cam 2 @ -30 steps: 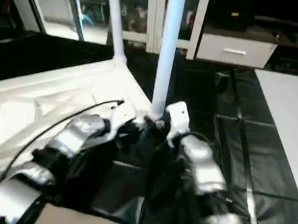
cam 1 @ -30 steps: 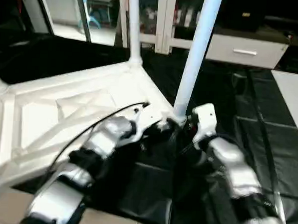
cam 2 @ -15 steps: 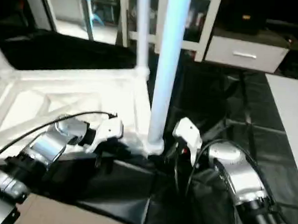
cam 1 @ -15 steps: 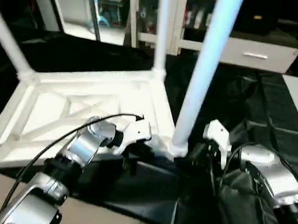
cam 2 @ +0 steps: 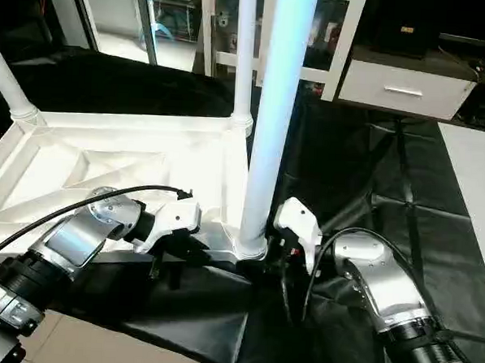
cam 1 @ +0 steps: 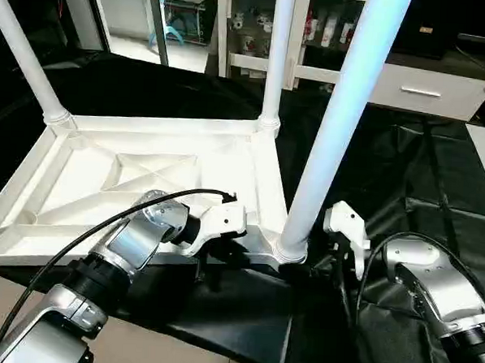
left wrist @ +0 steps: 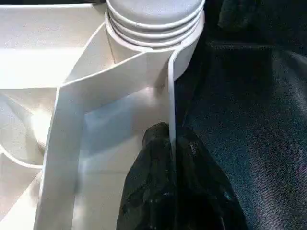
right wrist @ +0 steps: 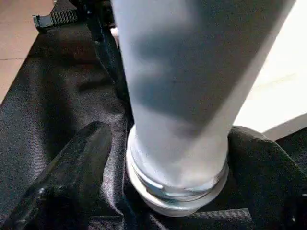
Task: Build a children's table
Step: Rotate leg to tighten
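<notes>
We're looking down at a work surface [cam 1: 405,182] draped in black cloth, creased and glossy, w/ bare tan floor [cam 1: 176,353] along its near edge. At the back of the room: a white cabinet [cam 1: 315,39] w/ glass doors and small bottles inside, a white drawer unit [cam 1: 426,85] beside it, and a lit doorway [cam 1: 137,17] on our left side.

The children's table top [cam 1: 136,184] lies upside down on the cloth, X-ribbed underside facing up. Three white legs stand upright in corner sockets: far left leg [cam 1: 25,56], far right leg [cam 1: 278,53], and near right leg [cam 1: 343,122], closest to us.

Our left gripper [left wrist: 171,143] has its jaws together, pinching the thin rim wall of the top just beside the near right socket [left wrist: 153,33]; one finger sits inside the wall, one outside.

Our right gripper [right wrist: 177,158] has jaws spread wide, one finger [right wrist: 72,172] on each side of the near right leg's flared base. We can't tell whether they touch it.
</notes>
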You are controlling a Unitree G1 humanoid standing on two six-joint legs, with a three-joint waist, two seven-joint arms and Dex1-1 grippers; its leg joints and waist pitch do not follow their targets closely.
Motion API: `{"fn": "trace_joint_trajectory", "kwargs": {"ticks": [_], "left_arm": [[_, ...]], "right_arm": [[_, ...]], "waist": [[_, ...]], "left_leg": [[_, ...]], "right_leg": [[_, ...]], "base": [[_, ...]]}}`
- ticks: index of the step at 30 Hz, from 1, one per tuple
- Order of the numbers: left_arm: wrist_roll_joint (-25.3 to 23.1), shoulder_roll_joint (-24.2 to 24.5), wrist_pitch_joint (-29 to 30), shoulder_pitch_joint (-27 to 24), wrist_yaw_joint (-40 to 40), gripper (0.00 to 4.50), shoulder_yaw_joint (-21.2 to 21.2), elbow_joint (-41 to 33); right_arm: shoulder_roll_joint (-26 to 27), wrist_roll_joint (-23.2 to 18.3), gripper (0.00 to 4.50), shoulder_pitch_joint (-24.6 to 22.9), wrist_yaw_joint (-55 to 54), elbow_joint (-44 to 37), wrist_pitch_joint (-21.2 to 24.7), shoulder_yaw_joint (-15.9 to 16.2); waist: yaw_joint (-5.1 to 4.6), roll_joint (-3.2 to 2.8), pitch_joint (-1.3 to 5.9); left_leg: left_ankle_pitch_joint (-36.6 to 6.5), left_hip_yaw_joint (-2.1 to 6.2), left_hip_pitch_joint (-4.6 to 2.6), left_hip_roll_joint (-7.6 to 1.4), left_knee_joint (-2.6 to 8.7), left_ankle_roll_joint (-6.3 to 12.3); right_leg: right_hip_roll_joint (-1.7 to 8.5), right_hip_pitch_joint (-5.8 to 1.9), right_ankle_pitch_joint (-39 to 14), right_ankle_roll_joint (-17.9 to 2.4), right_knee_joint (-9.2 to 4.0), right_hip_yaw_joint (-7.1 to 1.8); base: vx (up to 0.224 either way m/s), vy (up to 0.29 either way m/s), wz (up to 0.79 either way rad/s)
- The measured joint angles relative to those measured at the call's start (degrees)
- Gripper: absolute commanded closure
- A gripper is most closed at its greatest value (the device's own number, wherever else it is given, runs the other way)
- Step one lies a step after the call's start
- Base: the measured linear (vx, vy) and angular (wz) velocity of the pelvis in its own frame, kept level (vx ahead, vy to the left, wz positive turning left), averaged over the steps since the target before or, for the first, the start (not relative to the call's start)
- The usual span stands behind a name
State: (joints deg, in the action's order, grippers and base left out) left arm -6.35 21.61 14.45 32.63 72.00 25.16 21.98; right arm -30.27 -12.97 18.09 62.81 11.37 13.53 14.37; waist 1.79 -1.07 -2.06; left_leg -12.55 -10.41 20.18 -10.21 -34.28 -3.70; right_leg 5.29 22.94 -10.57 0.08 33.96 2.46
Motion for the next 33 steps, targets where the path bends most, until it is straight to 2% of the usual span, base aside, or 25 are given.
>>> {"fn": "trace_joint_trajectory", "kwargs": {"ticks": [9, 20, 22, 23, 26, 31, 33], "left_arm": [[0.0, 0.45, 0.47, -0.44, 0.45, 4.5, 0.2, -0.99], [-0.01, 0.73, 0.99, -0.52, 0.47, 4.5, 0.37, -1.49], [-0.02, 0.03, 0.27, -0.49, -0.69, 4.5, 0.0, -0.3], [-0.21, -0.66, -0.19, 0.17, -3.05, 4.5, -0.98, 1.73], [-1.51, -2.08, -0.8, 1.85, -7.48, 4.5, -1.89, 5.42], [-3.05, -8.4, -0.29, 6.53, -19.44, 4.5, -3.6, 13.72], [-3.57, -10.37, 0.48, 7.68, -23.53, 4.5, -4.06, 15.66]], "right_arm": [[0.3, 0.0, 1.72, 0.0, 0.18, 0.29, 0.07, -0.29], [0.82, -0.01, 1.84, -0.17, 0.25, 0.5, -0.15, -0.58], [2.69, 0.49, 1.84, -0.34, -1.87, 1.1, -0.77, -1.02], [5.24, 1.67, 1.84, -0.26, -5.99, 2.69, -1.92, -1.89], [9.36, 3.04, 1.84, -0.09, -14.35, 4.98, -3.05, -2.96], [20.35, 4.44, 1.85, 0.53, -34.77, 8.96, -2.51, -9.21], [23.43, 6.12, 1.85, 1.76, -42.84, 10.32, -2.45, -10.21]], "waist": [[0.01, 0.0, 0.0], [-0.04, 0.0, 0.0], [-0.05, -0.01, 0.02], [-0.16, 0.05, 0.06], [-0.83, 0.0, 0.07], [-1.87, 0.14, -0.06], [-2.26, 0.13, -0.07]], "left_leg": [[0.0, 0.0, 0.0, 0.0, -0.01, 0.0], [0.01, 0.0, 0.01, -0.01, 0.0, 0.02], [0.01, 0.0, -0.03, -0.01, 0.01, 0.02], [0.0, 0.0, -0.12, -0.01, -0.01, -0.02], [0.0, 0.0, -0.15, 0.09, -0.03, -0.05], [0.01, 0.05, -0.05, 0.17, -0.17, -0.05], [0.05, 0.06, 0.11, 0.21, -0.2, -0.1]], "right_leg": [[0.0, -0.02, 0.0, 0.0, 0.02, -0.01], [-0.01, -0.03, 0.0, 0.0, 0.03, 0.01], [-0.01, -0.07, 0.0, 0.0, 0.06, 0.0], [-0.02, -0.12, 0.02, -0.02, 0.14, -0.01], [-0.01, -0.13, 0.03, -0.03, 0.14, -0.17], [0.01, 0.03, -0.09, 0.17, -0.06, -0.25], [0.05, 0.07, -0.07, 0.14, -0.08, -0.25]], "base": [[0.0, 0.0, 0.0], [0.0, 0.0, 0.0], [0.0, 0.0, 0.0], [0.0, 0.0, 0.0], [0.0, 0.0, 0.0], [0.0, 0.0, 0.0], [0.0, 0.0, 0.0]]}}
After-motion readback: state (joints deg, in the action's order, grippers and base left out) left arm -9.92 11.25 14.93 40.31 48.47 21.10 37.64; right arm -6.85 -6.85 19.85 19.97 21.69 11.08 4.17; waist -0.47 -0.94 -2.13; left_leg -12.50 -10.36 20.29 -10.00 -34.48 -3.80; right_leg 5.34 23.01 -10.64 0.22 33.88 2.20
